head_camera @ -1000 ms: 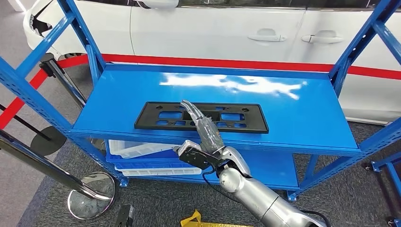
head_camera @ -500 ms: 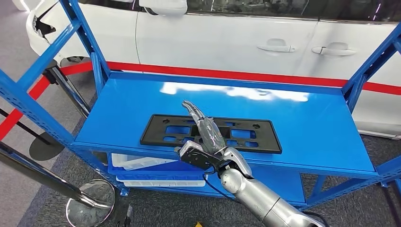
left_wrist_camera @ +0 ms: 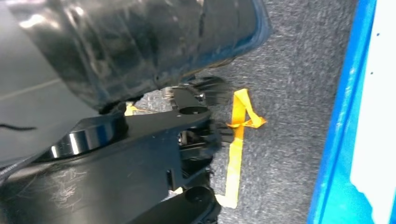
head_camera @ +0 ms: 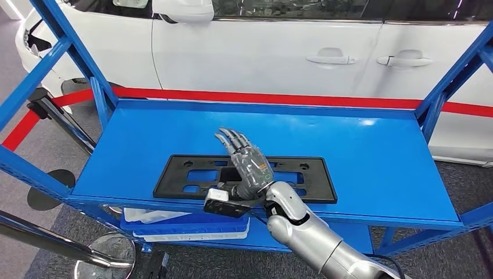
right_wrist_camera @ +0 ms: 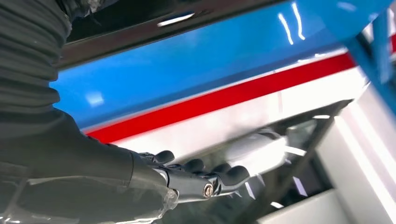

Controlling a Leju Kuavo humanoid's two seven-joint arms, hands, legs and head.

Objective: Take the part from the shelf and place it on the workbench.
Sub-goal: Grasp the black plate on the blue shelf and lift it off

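A flat black plastic part (head_camera: 197, 176) with several cut-outs lies on the top board of the blue shelf (head_camera: 360, 151), near its front edge. My right hand (head_camera: 247, 164) hovers over the middle of the part, fingers stretched out and pointing toward the back of the shelf, holding nothing. In the right wrist view the dark fingers (right_wrist_camera: 205, 179) reach out flat with the part's black edge (right_wrist_camera: 154, 28) and the blue board (right_wrist_camera: 196, 70) beside them.
A white car (head_camera: 279, 46) behind a red barrier belt stands right behind the shelf. Blue uprights (head_camera: 87, 64) frame both ends. White and blue bins (head_camera: 174, 224) sit on the lower board. A chrome stanchion base (head_camera: 104, 261) stands at the front left on grey carpet.
The camera has shifted, so the whole scene sits differently. My right hand has turned flatter over the part, its fingers now spread side by side above the part's middle.
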